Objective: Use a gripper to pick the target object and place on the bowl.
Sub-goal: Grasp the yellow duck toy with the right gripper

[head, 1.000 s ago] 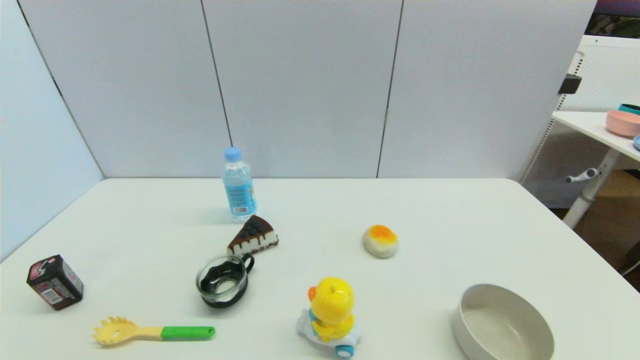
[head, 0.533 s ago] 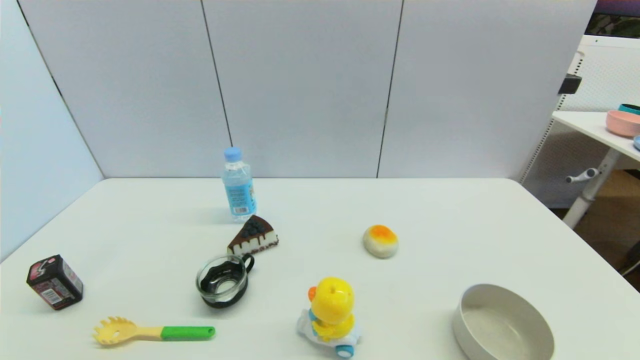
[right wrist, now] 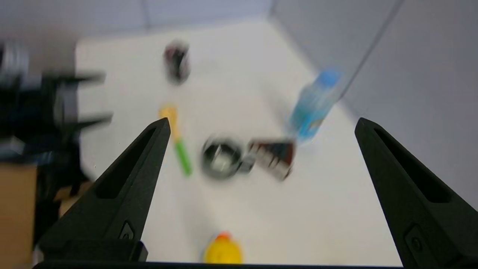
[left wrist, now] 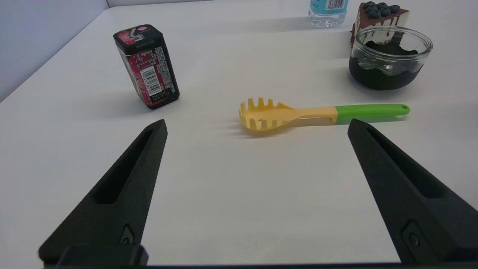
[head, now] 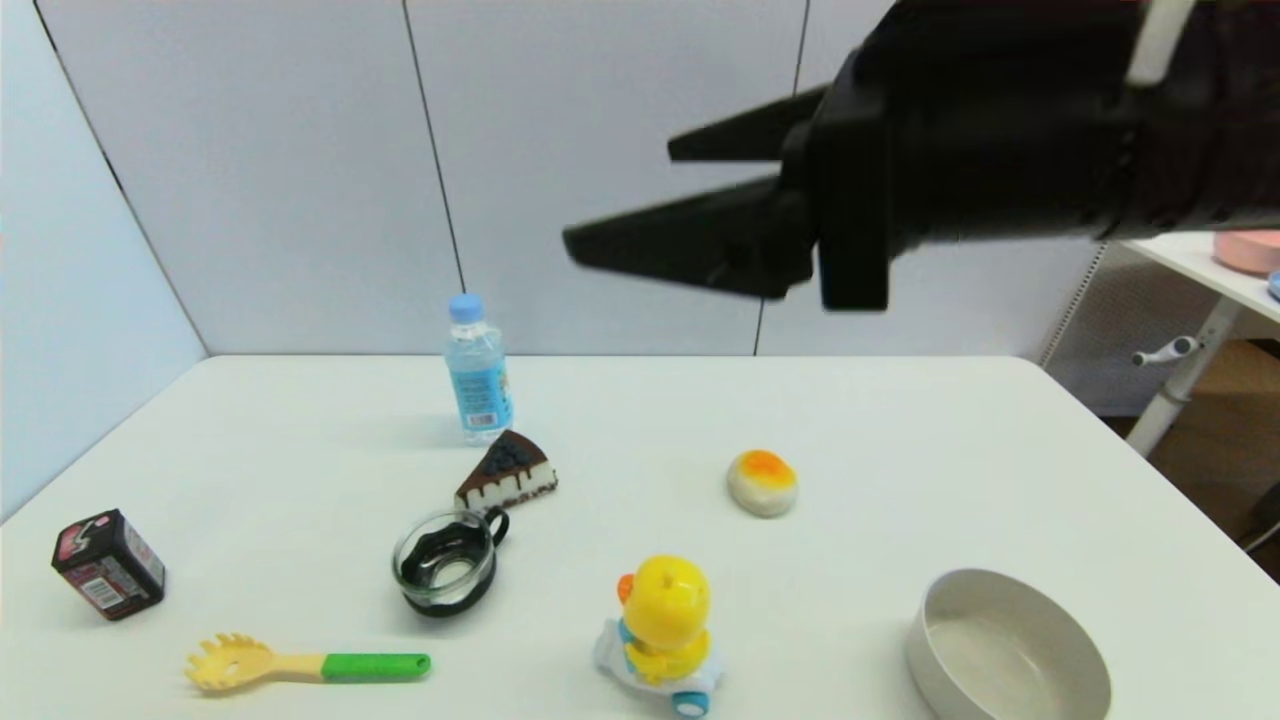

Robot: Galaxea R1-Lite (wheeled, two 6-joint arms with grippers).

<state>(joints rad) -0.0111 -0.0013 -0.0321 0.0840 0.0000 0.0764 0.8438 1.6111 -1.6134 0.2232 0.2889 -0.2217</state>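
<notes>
Black and matte, the left gripper (left wrist: 257,194) hovers low over the near left of the smooth white table (head: 900,430), its two long flat pointed fingers (left wrist: 123,194) spread wide with nothing between them. Just beyond its tips lie a dark rectangular tin with a red printed label (left wrist: 146,66), standing tilted, and a yellow plastic pasta fork with a green handle (left wrist: 317,114), lying flat. Farther right stand a small glass cup with a black handle (head: 447,565), a wedge of chocolate cake topped with blueberries (head: 507,470) and, at the far side, a clear water bottle with a blue cap and label (head: 477,370).

Glossy and yellow, the plastic duck toy with an orange beak (head: 660,635) stands upright on its white wheeled base at the near edge, centre. A small round white-and-orange bun (head: 762,482) sits beyond it.

High above the table, the right gripper (head: 620,195) points leftward, its fingers (right wrist: 127,194) wide apart and empty. At near right rests the wide shallow grey-beige bowl (head: 1075,660), matte, well apart from the duck.
</notes>
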